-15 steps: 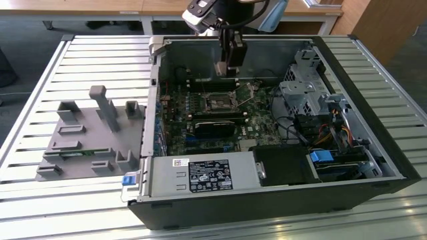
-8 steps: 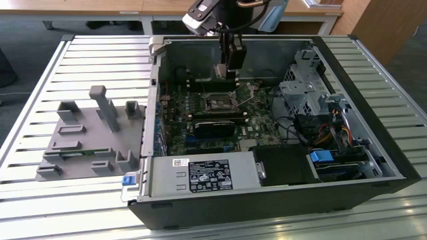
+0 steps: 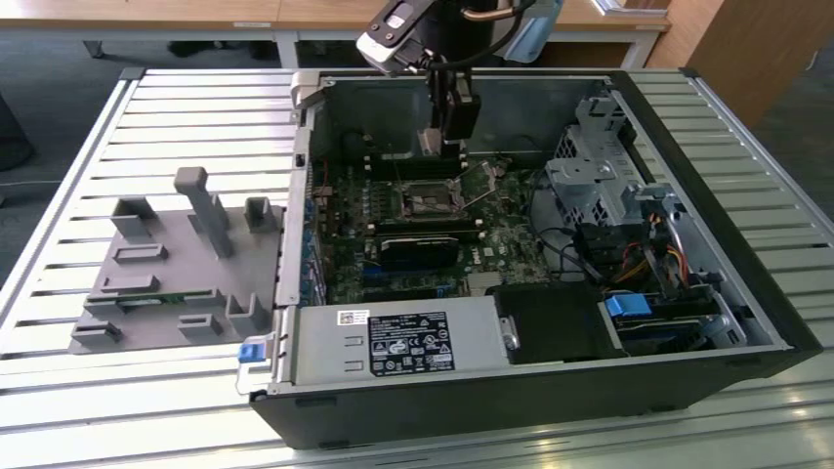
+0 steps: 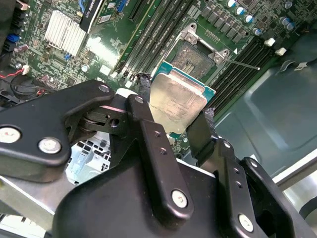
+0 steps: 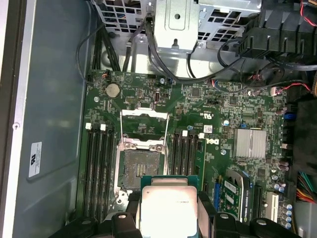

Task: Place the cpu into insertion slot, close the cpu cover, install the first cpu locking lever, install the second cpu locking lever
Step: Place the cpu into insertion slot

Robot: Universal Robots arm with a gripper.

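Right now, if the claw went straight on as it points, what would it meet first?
Likely the insertion slot, or the board beside it, cpu touching first; depth is unclear.

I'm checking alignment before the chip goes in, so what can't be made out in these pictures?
Chip underside: turned away from both wrist views, contacts unseen.
Chip near edge: under the hand in the second wrist view; cut off by the picture edge in the first wrist view.
Socket near edge: behind the chip in the first wrist view.
Chip's height over the socket: the hand blocks it in the exterior view.
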